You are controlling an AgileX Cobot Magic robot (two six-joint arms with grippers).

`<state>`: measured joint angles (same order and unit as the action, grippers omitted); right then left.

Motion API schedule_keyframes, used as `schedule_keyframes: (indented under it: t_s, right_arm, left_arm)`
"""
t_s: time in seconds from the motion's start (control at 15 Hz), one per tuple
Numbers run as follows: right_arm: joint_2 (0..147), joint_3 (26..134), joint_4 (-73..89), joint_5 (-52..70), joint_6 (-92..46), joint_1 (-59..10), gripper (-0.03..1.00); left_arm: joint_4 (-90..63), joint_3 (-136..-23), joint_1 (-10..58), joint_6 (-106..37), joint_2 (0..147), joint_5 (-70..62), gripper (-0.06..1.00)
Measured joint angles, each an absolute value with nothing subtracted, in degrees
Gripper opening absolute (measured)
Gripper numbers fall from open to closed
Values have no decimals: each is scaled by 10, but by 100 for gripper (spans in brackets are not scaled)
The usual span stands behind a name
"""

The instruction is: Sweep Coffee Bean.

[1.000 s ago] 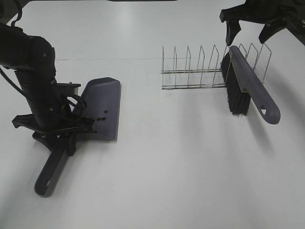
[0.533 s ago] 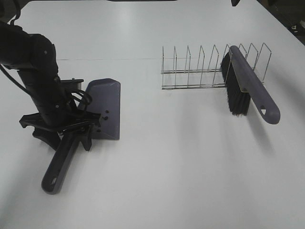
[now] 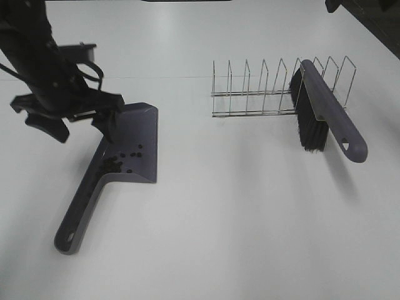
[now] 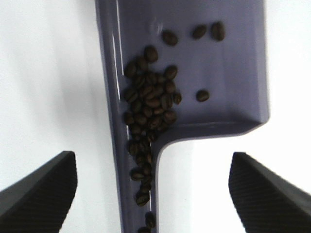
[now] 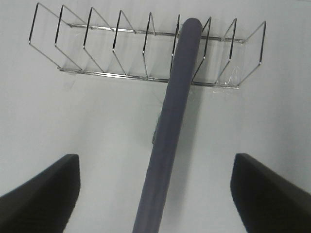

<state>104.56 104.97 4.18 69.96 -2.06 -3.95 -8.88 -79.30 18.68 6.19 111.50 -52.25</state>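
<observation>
The grey-purple dustpan (image 3: pixel 134 134) lies flat on the white table at the left, its handle (image 3: pixel 75 212) pointing toward the front. The coffee beans (image 3: pixel 117 164) lie inside it, most piled where the pan meets the handle (image 4: pixel 148 109), a few loose further in. My left gripper (image 3: pixel 76 122) hovers open above the pan, touching nothing; its fingertips (image 4: pixel 41 187) show either side of the handle. The brush (image 3: pixel 322 112) leans in the wire rack (image 3: pixel 256 87) with its black bristles down. My right gripper (image 5: pixel 153 194) is open above the brush handle (image 5: pixel 172 121), holding nothing.
The wire rack (image 5: pixel 121 48) stands at the back right of the table. Only a dark bit of the right arm (image 3: pixel 334 5) shows at the top right edge of the high view. The white table (image 3: pixel 237 219) stretches between dustpan and rack.
My left gripper let go of the dustpan handle and rose toward the back. The beans it hid now show in the pan. My right gripper lifted out of the high view.
</observation>
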Motion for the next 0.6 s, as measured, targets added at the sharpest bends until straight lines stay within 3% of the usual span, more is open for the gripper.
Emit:
schedule_keyframes:
  t_s: [0.27, 0.6]
  right_arm:
    - [912, 923, 37, 700, -37, -40, 74]
    - [753, 743, 37, 693, -38, -40, 74]
  left_arm:
    - [-60, -805, 74, 31, 1018, -595, 78]
    - [0, -766, 35, 28, 900, -658, 78]
